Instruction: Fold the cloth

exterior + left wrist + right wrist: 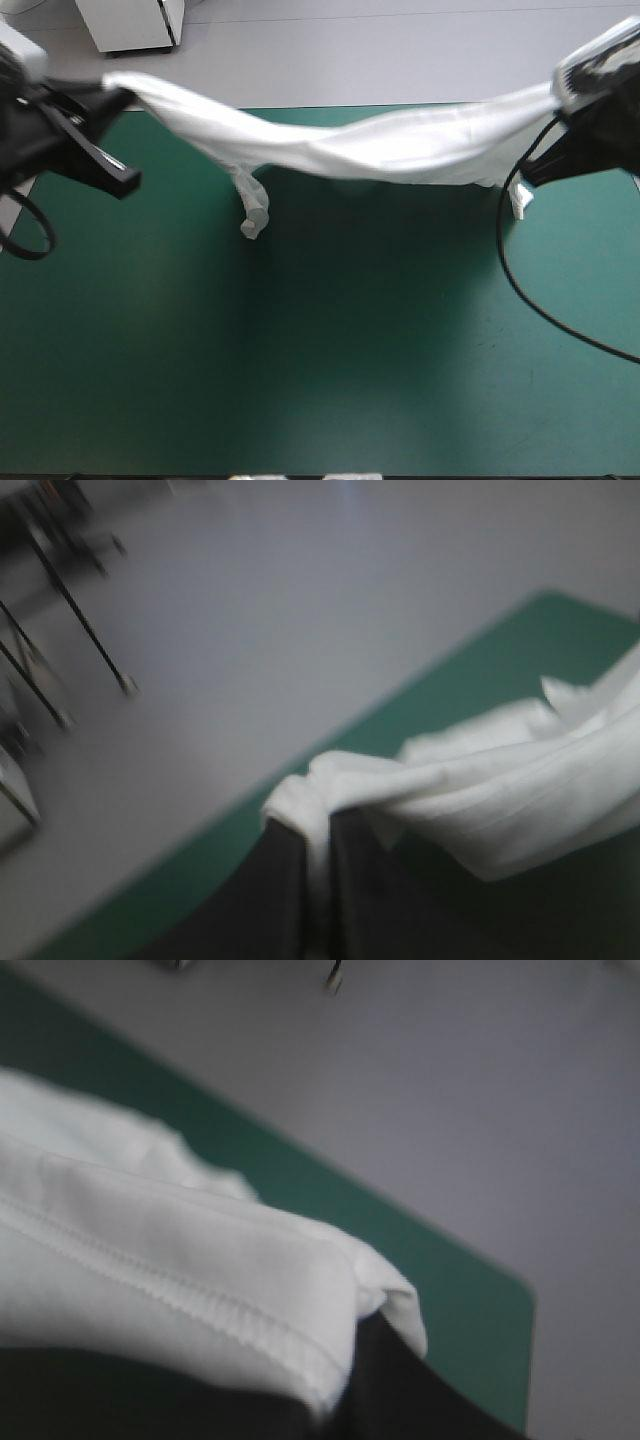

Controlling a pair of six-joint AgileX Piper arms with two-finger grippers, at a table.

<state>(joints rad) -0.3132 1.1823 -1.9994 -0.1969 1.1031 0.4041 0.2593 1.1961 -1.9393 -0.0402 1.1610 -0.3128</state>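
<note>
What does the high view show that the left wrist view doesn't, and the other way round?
Only the high view: the T-shirt hanging stretched between the left gripper and right gripper, a sleeve dangling. Only the left wrist view: a close look at its corner pinched between that gripper's black fingers. Both: the white T-shirt above the teal-green table.

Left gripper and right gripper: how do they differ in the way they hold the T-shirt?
The left gripper pinches a thin fold of the T-shirt, its black fingertips partly covered; the right gripper is draped by a hemmed edge. A twisted strip hangs far from the left gripper; a short flap hangs close under the right gripper. Both are shut on the T-shirt, holding it lifted.
</note>
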